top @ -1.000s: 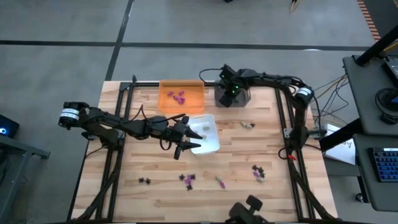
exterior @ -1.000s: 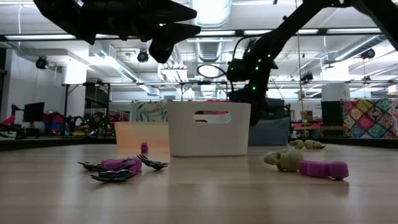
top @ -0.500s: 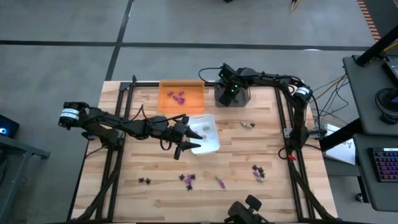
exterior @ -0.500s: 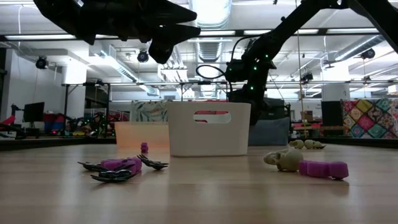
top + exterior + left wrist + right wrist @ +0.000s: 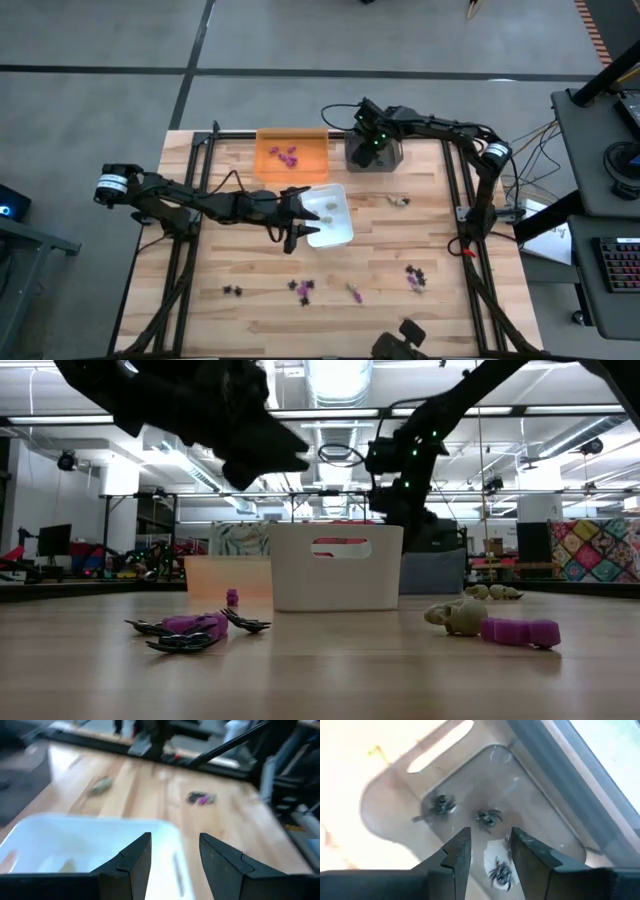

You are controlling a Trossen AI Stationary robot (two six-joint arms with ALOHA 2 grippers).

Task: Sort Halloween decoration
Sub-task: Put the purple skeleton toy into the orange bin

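The Halloween decoration lies partly loose on the wooden table: a black piece, purple and black pieces, a purple piece and a beige piece. Purple pieces lie in the orange tray. Beige pieces lie in the white tray. Black spiders lie on the floor of the grey tray. My right gripper hangs open over that tray, nothing between its fingers. My left gripper stands open over the white tray's near left corner.
A black metal frame runs along the table's left, right and far edges. The three trays stand close together at the far middle. Bare wood lies between the white tray and the loose pieces near the front edge.
My left gripper has turned about its wrist over the white tray's near left corner, sinking a little. My right gripper has risen a little over the grey tray.
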